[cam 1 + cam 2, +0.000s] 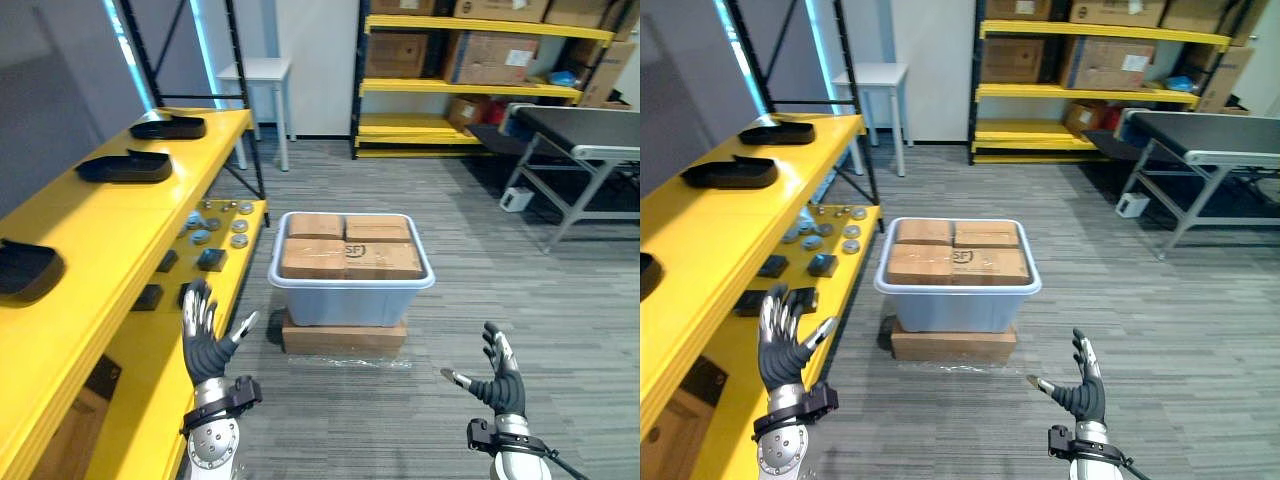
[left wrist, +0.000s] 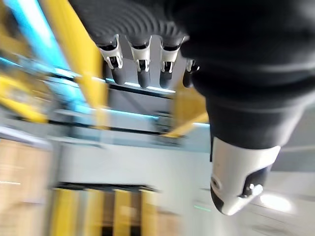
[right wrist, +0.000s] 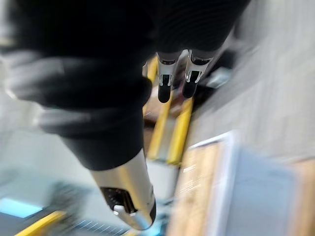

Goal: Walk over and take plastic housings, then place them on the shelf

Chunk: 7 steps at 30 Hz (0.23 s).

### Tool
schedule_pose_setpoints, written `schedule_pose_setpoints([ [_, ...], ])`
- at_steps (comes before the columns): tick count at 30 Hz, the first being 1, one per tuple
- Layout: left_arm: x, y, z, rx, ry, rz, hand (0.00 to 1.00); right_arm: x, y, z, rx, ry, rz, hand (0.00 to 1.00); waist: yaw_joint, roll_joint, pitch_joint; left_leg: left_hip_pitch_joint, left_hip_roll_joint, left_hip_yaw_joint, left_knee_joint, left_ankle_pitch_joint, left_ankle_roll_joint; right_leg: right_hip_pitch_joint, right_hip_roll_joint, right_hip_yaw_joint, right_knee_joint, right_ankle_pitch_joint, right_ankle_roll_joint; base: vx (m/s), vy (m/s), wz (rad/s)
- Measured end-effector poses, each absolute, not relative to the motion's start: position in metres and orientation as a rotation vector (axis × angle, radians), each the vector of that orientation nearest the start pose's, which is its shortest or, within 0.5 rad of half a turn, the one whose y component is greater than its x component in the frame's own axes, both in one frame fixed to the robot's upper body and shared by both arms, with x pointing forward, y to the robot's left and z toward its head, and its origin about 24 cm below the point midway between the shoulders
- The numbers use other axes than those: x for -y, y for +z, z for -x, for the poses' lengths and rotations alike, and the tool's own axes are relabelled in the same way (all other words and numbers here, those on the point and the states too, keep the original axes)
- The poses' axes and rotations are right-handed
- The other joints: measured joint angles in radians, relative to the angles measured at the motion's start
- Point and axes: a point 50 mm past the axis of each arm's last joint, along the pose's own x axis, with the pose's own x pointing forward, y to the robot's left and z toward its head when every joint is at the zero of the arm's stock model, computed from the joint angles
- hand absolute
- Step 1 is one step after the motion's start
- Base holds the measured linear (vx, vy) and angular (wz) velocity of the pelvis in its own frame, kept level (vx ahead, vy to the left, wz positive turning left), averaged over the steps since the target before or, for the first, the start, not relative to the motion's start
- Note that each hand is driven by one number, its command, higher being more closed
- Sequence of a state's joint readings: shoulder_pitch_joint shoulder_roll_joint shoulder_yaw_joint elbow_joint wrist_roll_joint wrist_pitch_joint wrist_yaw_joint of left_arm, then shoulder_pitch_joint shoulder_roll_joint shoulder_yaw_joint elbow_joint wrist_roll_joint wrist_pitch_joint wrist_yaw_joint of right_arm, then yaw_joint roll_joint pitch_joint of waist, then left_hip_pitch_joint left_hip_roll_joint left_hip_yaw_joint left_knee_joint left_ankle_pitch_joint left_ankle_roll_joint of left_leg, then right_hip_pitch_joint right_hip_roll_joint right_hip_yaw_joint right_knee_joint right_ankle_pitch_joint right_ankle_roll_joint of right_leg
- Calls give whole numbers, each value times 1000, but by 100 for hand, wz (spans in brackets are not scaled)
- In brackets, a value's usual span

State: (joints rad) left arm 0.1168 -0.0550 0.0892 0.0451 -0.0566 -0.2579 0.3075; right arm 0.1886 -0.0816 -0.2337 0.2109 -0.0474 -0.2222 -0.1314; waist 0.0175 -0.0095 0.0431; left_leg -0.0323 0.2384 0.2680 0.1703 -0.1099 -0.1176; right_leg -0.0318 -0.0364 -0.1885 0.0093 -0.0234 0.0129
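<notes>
Three black plastic housings (image 1: 125, 167) sit spaced along the yellow shelf's (image 1: 120, 225) top level; left robot hand (image 1: 203, 335) up by the shelf's aisle-side edge, fingers spread, empty; grey tub (image 1: 350, 300) of cardboard boxes (image 1: 350, 258) mid-floor; right robot hand (image 1: 500, 385) open too, holding nothing.

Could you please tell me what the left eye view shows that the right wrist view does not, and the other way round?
The left eye view adds the left hand, open, beside the yellow shelf, with three black plastic housings on its top level and small parts lower down. The right wrist view adds a close look along the right hand, fingers straight and holding nothing. Both show the right hand, the grey tub of cardboard boxes and the grey floor.
</notes>
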Motion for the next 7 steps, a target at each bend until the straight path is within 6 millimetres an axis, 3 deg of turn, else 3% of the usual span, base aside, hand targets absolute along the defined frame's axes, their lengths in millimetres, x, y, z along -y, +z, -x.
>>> schedule_pose_setpoints([
  [2,-184,-23,-211,-155,451,83,0,253,-64,-162,-401,-490,123,0,-4,-15,26,-35,-27,-47,89,-13,-10,48,-38,-18,-3,0,-1,130,55,41],
  [3,-183,-35,-205,-214,453,77,0,257,-74,-153,-459,-513,112,0,-2,-14,25,-27,-47,-68,55,-11,-13,55,-46,-19,-3,0,-1,94,122,34],
  [4,-184,-56,-193,-321,452,63,0,265,-88,-138,-554,-561,92,0,1,8,24,-10,-69,-81,-9,13,18,70,-49,-24,-5,-3,4,63,124,14],
  [5,-186,-66,-187,-374,455,50,0,265,-96,-130,-602,-579,80,0,1,16,17,4,-75,-80,-25,12,15,73,-52,-26,-4,-8,12,93,152,17],
  [7,-203,-100,-163,-570,474,1,0,260,-118,-112,-744,-598,40,0,1,7,25,15,-97,-81,-42,12,15,79,-77,-38,-4,-10,19,87,141,11],
])
